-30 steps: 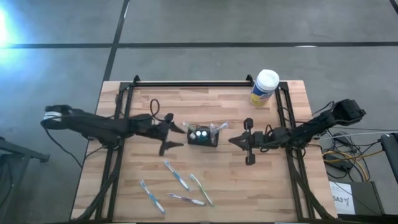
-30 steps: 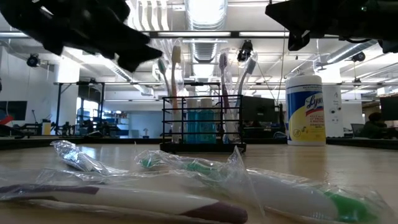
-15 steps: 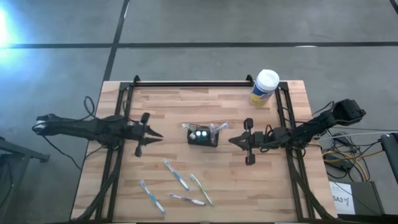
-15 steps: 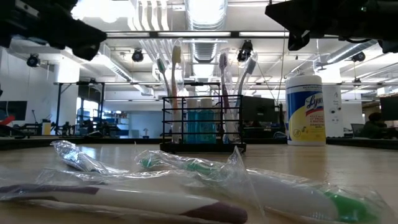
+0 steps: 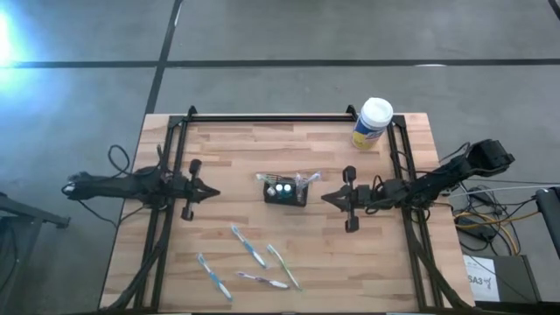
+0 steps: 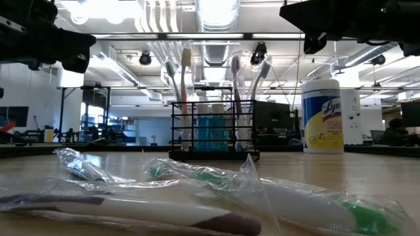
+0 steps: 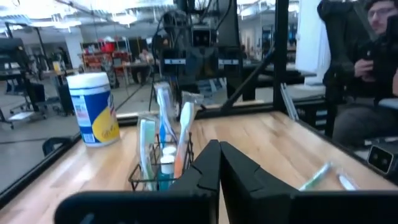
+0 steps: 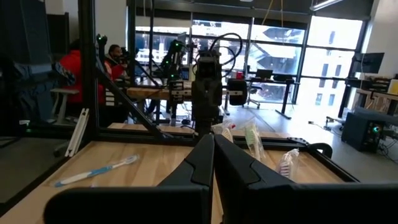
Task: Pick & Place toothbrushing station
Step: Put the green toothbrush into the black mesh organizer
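Black mesh holder (image 5: 286, 191) midway between both jaws, apart. Left jaws (image 5: 210, 191) closed, empty; right jaws (image 5: 325, 199) likewise. Open wide, approach level.

wipes canister (image 5: 372, 122), loose wrapped toothbrushes (image 5: 248, 246), table (image 5: 324, 254)

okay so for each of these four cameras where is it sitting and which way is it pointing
High view: above the table, looking straight down; shows both arms, left gripper and right gripper either side of the holder.
Low view: at tabletop height, looking level across wrapped toothbrushes to the holder; arms show dark at the top.
Left wrist view: on the left arm, facing the holder past its own shut fingers.
Right wrist view: on the right arm, facing the left arm past its own shut fingers.
Shared: high, low and left wrist views all show the canister.
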`<move>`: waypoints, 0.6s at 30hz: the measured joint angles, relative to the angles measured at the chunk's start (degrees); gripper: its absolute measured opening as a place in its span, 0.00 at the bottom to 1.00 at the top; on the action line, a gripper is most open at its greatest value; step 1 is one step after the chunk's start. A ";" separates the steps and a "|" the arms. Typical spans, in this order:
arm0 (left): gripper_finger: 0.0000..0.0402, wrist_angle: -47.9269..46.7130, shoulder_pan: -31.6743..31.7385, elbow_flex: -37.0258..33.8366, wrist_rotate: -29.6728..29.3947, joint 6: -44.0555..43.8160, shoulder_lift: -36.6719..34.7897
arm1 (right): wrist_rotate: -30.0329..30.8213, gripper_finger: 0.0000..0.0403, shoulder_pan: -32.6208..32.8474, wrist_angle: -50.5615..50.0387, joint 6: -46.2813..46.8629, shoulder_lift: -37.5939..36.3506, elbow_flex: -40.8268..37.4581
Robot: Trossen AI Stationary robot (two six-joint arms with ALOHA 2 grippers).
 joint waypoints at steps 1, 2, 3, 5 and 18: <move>0.02 0.05 0.00 -0.60 0.00 -0.40 -0.63 | 0.00 0.02 0.00 0.00 0.06 0.00 0.00; 0.02 -0.07 0.00 -1.21 -0.04 -0.64 -1.15 | -0.01 0.02 0.00 0.00 0.10 0.00 0.00; 0.01 -0.59 0.00 -1.87 -0.04 -0.81 -1.66 | -0.02 0.02 0.00 0.00 0.11 0.00 0.00; 0.01 -0.79 0.00 -2.49 -0.13 -0.92 -2.50 | -0.02 0.02 -0.02 0.03 0.11 0.00 0.00; 0.02 -2.36 0.02 -2.48 -1.03 0.24 -3.39 | -0.55 0.02 0.00 -0.48 5.04 0.00 0.00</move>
